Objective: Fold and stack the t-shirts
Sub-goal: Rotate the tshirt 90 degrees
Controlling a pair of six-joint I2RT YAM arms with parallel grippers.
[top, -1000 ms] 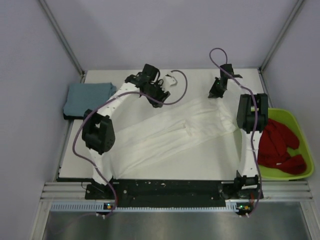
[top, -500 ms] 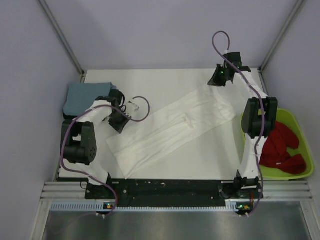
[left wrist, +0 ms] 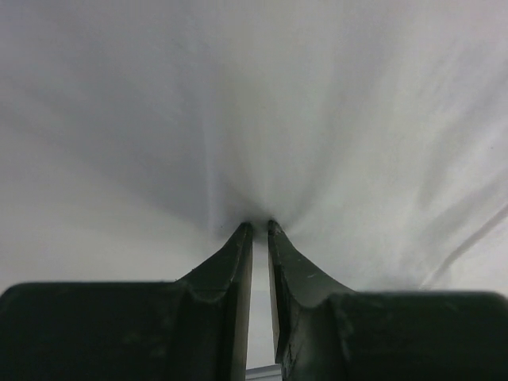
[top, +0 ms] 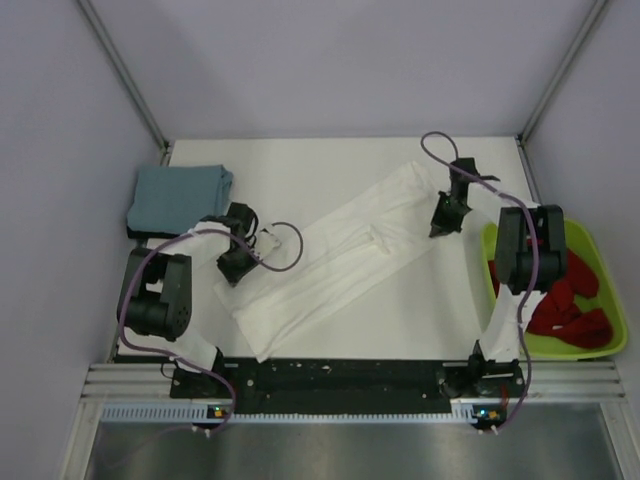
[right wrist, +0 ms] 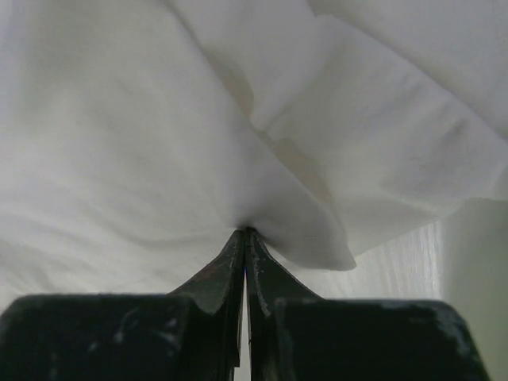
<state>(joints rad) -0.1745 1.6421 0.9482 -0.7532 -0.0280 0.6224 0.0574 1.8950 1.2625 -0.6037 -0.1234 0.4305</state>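
The white t-shirt (top: 340, 250) lies as a long, narrow diagonal strip across the table, from near left to far right. No flower print shows. My left gripper (top: 233, 270) is shut on the shirt's left end; in the left wrist view the jaws (left wrist: 259, 226) pinch white cloth (left wrist: 254, 103). My right gripper (top: 441, 224) is shut on the shirt's right end; in the right wrist view the tips (right wrist: 244, 232) pinch a fold of white cloth (right wrist: 159, 119). A folded blue-grey t-shirt (top: 178, 198) lies at the far left, with a dark edge under it.
A lime-green bin (top: 608, 270) holding red cloth (top: 560, 300) stands off the table's right edge, beside the right arm. Purple cables loop off both wrists. Grey walls close in the back and sides.
The left gripper has swung from the back middle to the near left and shut on the shirt's edge. The right gripper went back, then came nearer. The shirt has narrowed into a strip.
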